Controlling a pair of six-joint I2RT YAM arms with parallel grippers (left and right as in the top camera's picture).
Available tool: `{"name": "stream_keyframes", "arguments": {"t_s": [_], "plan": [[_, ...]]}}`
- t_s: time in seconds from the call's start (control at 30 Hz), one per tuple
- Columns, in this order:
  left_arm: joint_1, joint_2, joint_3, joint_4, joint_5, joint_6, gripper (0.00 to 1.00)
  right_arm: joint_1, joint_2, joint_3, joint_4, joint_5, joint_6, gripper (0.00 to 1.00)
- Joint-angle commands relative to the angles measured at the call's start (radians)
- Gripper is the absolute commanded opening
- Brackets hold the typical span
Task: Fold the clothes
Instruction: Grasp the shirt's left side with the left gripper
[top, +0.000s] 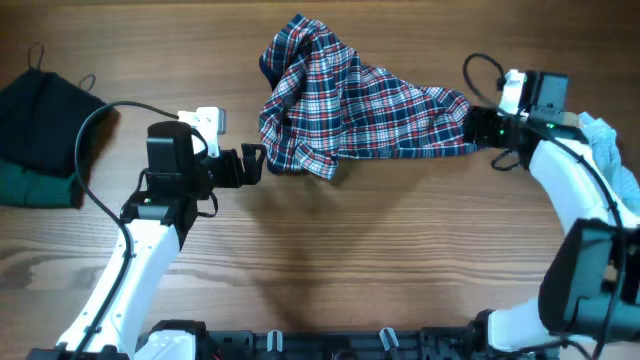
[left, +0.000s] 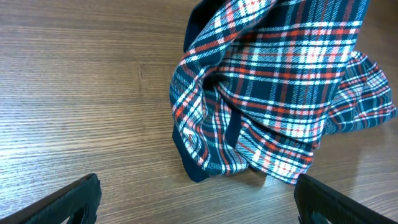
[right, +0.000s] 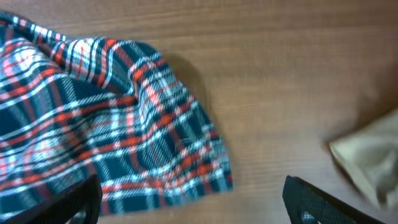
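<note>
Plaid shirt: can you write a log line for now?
plaid shirt: crumpled, unfolded | left tool: open, beside shirt | right tool: open, at shirt's edge

arms (top: 128, 262): white shells | wrists (top: 170, 150): black housings | cables (top: 80, 150): black loops | left pincer (left: 196, 183): black fingers

The white-and-black jointed left arm (top: 130, 250) rises from the near edge, bends at the elbow and holds the black two-finger left end effector (top: 252, 163) well above the table and tilted downward, pointing toward the other arm, its fingers (left: 71, 199) spread wide. The white-and-black right arm (top: 580, 210) curves from the near corner to the far side. Its black right end effector (top: 468, 128) points inward with fingers (right: 62, 205) far apart, though from overhead the tips seem partly hidden.
</note>
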Motion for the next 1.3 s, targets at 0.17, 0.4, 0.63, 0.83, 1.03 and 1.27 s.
{"name": "stream_keyframes", "arguments": {"t_s": [0.17,0.4,0.63,0.83,1.03,1.27], "plan": [[-0.005,-0.005,0.021,-0.001,0.011,-0.009,1.00,-0.001,0.206,-0.044,0.137,-0.026,-0.101,0.89],[-0.006,0.126,0.016,0.007,-0.026,-0.141,1.00,0.000,0.219,-0.044,0.150,-0.027,-0.098,0.49],[-0.006,0.254,0.017,0.050,0.148,-0.275,0.58,0.000,0.219,-0.044,0.150,-0.035,-0.090,0.48],[-0.033,0.259,0.017,0.064,0.146,-0.332,0.62,0.000,0.219,-0.044,0.150,-0.035,-0.090,0.47],[-0.131,0.259,0.017,0.079,0.003,-0.479,0.73,0.000,0.219,-0.044,0.150,-0.035,-0.090,0.47],[-0.137,0.328,0.017,0.118,-0.042,-0.565,0.74,0.000,0.219,-0.044,0.150,-0.035,-0.090,0.43]]}}
